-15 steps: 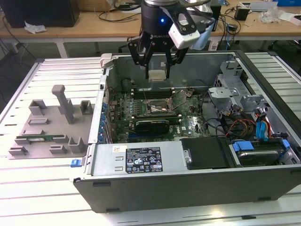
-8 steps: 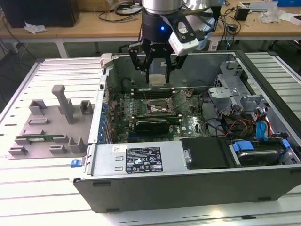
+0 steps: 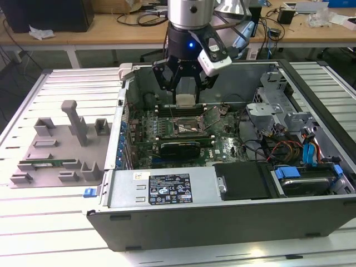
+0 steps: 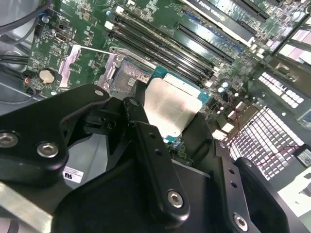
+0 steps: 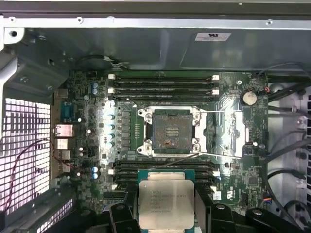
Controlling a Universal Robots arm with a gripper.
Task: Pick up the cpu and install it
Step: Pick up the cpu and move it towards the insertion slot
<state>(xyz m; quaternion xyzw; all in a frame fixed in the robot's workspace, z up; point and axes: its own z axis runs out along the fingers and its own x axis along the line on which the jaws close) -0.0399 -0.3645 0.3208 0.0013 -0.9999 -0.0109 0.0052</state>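
- Pincer clenched on the cpu, gripping two opposite edges, above the open computer case on the bench.
- First wrist view: socket bare, load plate swung aside; cpu hangs over memory slots, beside the socket.
- Exterior view: drive cage stands well apart from the pincer.

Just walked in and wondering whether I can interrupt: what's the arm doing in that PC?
The arm's gripper is shut on the cpu, holding it flat inside the open computer case. The socket on the motherboard stands open and empty, its frame swung back. The cpu hangs above the board near the socket, not yet seated.
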